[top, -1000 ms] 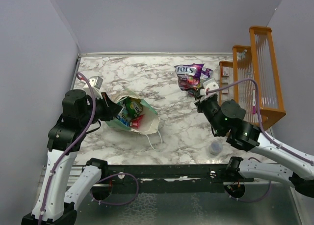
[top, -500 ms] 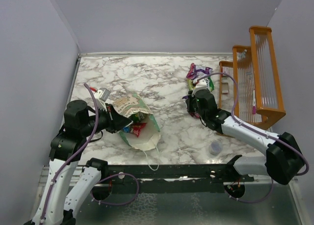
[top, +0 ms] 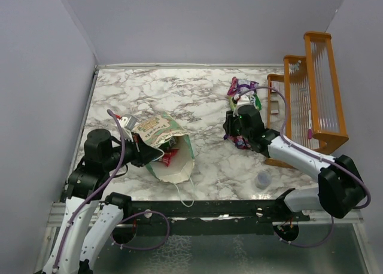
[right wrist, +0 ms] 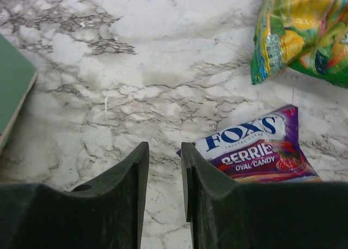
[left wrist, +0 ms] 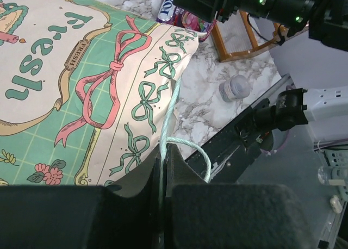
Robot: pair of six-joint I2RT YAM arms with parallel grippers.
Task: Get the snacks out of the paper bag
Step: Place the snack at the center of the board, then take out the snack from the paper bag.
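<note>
The paper bag (top: 170, 143) lies on its side with its mouth toward the near edge, and a red snack (top: 169, 158) shows inside it. My left gripper (top: 142, 148) is shut on the bag's mint string handle (left wrist: 169, 110) at the rim; in the left wrist view my left gripper (left wrist: 163, 161) sits beside the cream printed panel (left wrist: 81, 75). My right gripper (top: 230, 128) hovers low over the marble, open and empty (right wrist: 163, 154). A purple Fox's berries packet (right wrist: 255, 148) lies just right of its fingers. A green-yellow packet (right wrist: 304, 31) lies farther off, also in the top view (top: 242, 87).
An orange wire rack (top: 311, 94) stands along the right side. A small grey round cap (top: 262, 179) sits near the front edge, also in the left wrist view (left wrist: 235, 88). The bag's other string handle (top: 184, 193) trails toward the black front rail.
My right gripper carried the purple packet down from the back, let it go and now stands open beside it. My left gripper pulled the bag nearer and tipped it.
</note>
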